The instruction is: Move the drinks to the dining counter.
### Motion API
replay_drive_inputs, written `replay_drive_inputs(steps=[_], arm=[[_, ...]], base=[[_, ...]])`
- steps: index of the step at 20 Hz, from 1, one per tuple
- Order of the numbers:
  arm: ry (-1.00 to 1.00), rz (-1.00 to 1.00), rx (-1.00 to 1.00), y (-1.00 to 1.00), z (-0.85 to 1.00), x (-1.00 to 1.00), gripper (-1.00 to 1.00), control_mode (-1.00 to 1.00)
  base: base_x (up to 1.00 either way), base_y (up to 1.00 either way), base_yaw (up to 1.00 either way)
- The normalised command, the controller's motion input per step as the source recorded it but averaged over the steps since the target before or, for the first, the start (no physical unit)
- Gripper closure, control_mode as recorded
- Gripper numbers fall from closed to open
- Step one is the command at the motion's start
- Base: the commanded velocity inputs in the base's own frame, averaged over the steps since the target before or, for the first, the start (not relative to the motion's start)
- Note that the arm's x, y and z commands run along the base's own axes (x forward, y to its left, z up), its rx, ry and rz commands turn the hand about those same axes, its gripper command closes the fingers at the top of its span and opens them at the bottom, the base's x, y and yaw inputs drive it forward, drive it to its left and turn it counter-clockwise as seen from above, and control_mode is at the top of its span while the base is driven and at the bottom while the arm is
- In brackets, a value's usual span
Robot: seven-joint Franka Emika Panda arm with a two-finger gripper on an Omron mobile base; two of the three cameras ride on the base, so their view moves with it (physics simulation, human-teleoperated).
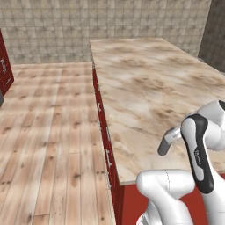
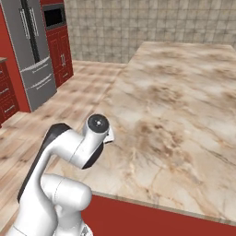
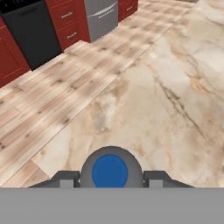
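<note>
A: How far along is it?

B: Partway, I'd judge. In the hand view a round blue cap in a grey ring, the water bottle [image 3: 110, 172] seen end on, sits between the two dark tips of the claw [image 3: 111, 178]. The claw pinches it, with the tips tight against either side. It hangs above the near corner of the dining counter [image 1: 149, 88] and is not yet set down.

A: Anything delivered already?

B: No drinks stand on the part of that surface I can see. The wine bottles are somewhere I cannot place, so most of the job looks to be left: lower this one, let go, then fetch the rest.

A: And the surface itself?

B: A broad slab of beige-brown marbled stone on a red base with silver handles [image 1: 108, 134] down its side.

A: The room?

B: Pale wood plank floor [image 1: 48, 132], tiled back wall [image 2: 138, 23], red cabinets [image 2: 60, 57], a steel fridge [image 2: 32, 50], and a black appliance [image 3: 33, 33] set among the cabinets.
</note>
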Motion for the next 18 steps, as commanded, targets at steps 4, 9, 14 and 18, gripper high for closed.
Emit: replay_drive_inputs(steps=[4,9,14,18], arm=[[0.00,0.00,0.00,-0.16,-0.13,0.41,1.00,-1.00],[0.00,0.00,0.00,-0.24,-0.20,0.45,1.00,-1.00],[0.00,0.00,0.00,-0.22,-0.24,0.40,1.00,-1.00],[0.00,0.00,0.00,-0.12,-0.29,0.36,1.00,-1.00]], base=[[0.00,0.00,0.00],[0.00,0.00,0.00],[0.00,0.00,0.00],[0.00,0.00,0.00]])
